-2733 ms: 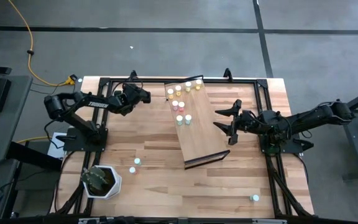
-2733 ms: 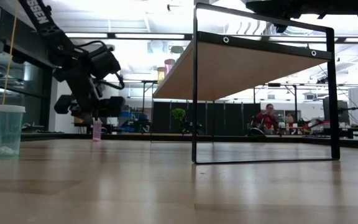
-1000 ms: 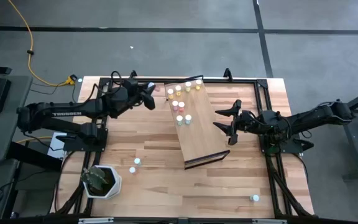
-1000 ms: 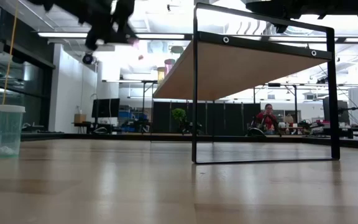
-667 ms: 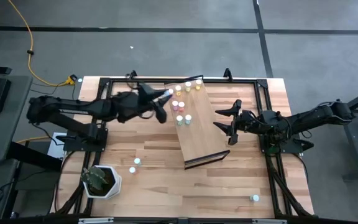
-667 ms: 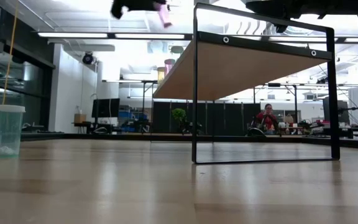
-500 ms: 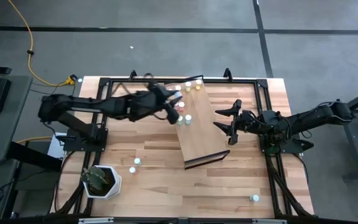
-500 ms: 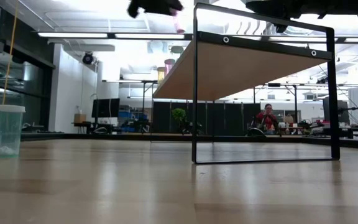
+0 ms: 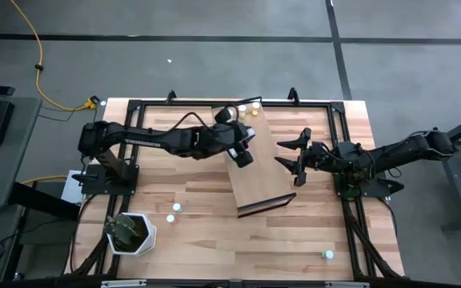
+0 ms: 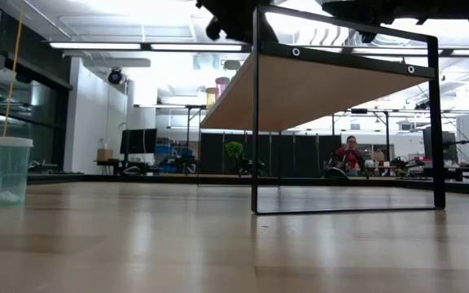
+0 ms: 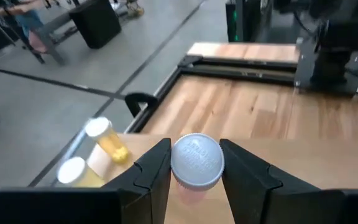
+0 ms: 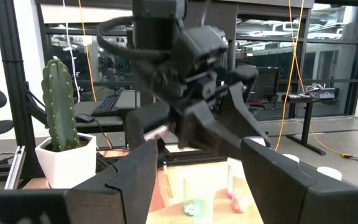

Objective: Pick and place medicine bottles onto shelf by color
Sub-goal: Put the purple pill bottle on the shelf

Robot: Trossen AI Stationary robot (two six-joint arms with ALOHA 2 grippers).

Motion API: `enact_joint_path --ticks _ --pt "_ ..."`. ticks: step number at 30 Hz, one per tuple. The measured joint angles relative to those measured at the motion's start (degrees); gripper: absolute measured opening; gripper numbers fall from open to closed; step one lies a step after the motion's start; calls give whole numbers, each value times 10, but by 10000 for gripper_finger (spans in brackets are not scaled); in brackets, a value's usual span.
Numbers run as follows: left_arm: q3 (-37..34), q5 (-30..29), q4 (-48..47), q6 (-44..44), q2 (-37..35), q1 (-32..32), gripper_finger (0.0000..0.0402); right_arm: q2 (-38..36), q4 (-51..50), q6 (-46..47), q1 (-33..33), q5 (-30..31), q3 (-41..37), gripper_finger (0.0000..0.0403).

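Both arms are dark, almost black — the left arm (image 9: 162,140) and the right arm (image 9: 382,156) are built from slim jointed segments. The left one carries small white lettering.

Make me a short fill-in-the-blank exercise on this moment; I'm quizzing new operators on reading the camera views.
1. The left gripper holds a bottle whose cap is ____.
2. In the high view, that gripper hangs over the ____.
3. The right gripper waits beside the shelf with its fingers ____.
4. The white pot near the table's front left corner holds a ____.

Missing words: white; shelf; open; cactus
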Motion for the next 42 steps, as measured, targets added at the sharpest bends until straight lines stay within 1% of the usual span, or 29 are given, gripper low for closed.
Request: enact_joint_path --ticks 8,10,16,23,28,42 --pt "0 64 -42 -40 8 22 119 0 0 0 0 0 0 222" --pt "0 70 -47 -41 8 28 119 0 0 0 0 0 0 222" --pt "0 117 -92 -43 8 43 119 0 0 4 0 0 0 222" --pt "0 122 -85 -51 8 45 119 0 0 4 0 0 0 222" --pt "0 131 -110 -51 8 46 119 0 0 5 0 0 0 222" --pt "0 135 -110 -51 8 45 119 0 0 5 0 0 0 222"
